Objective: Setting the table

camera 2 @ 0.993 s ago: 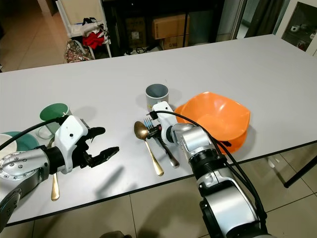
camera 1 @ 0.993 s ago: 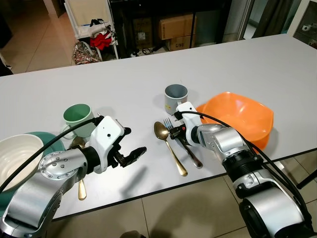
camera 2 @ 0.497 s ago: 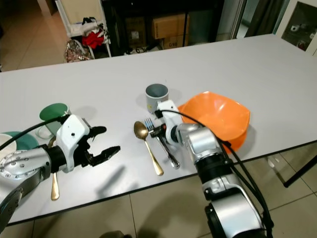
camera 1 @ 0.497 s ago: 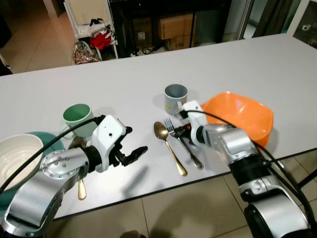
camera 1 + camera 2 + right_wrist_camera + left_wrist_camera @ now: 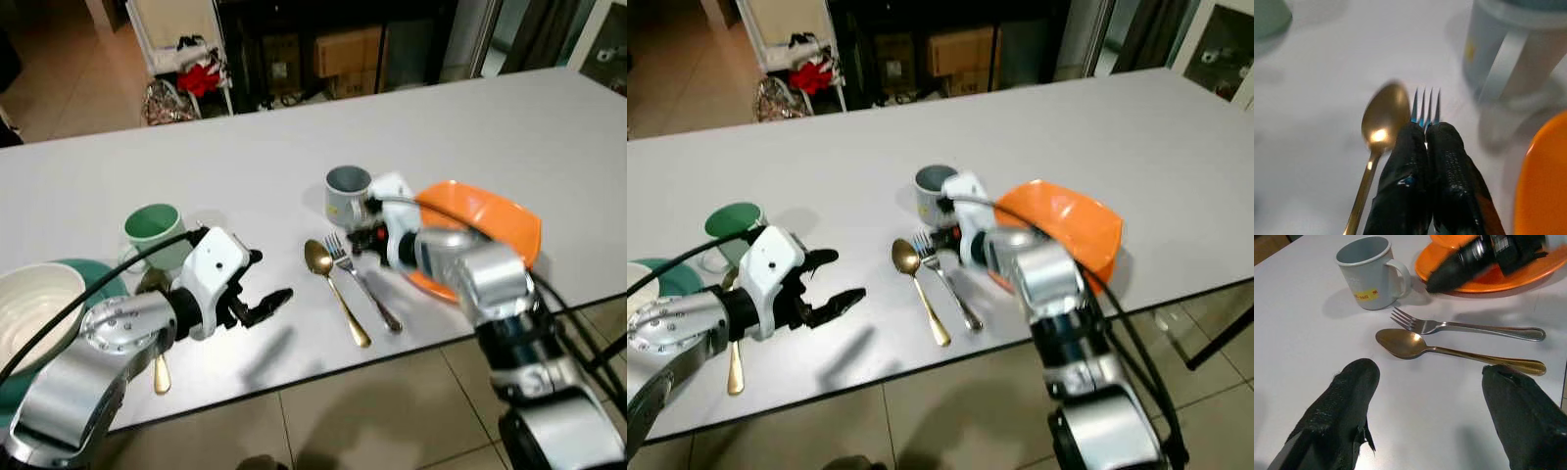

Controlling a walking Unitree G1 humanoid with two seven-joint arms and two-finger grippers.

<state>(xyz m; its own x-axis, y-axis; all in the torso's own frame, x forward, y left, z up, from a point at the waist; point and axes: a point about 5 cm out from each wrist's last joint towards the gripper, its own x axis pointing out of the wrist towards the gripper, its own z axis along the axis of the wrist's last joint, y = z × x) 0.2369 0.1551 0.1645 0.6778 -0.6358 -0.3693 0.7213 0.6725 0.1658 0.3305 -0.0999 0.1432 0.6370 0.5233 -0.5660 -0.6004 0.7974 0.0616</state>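
Observation:
A steel fork and a gold spoon lie side by side on the white table, in front of a grey mug. My right gripper is shut and empty. It hovers well above the fork's tines, between the mug and the orange bowl. My left gripper is open and held over bare table to the left of the spoon. Its two fingers stand wide apart.
A green mug stands at the left. Beside it a white bowl sits on a teal plate, and a second gold spoon lies under my left arm. The table's near edge runs just below the cutlery. Boxes and a rack stand beyond the table.
My right arm has drawn back and up from the fork toward the mug, and now covers part of the orange bowl. The fork stays on the table. The left arm is unmoved.

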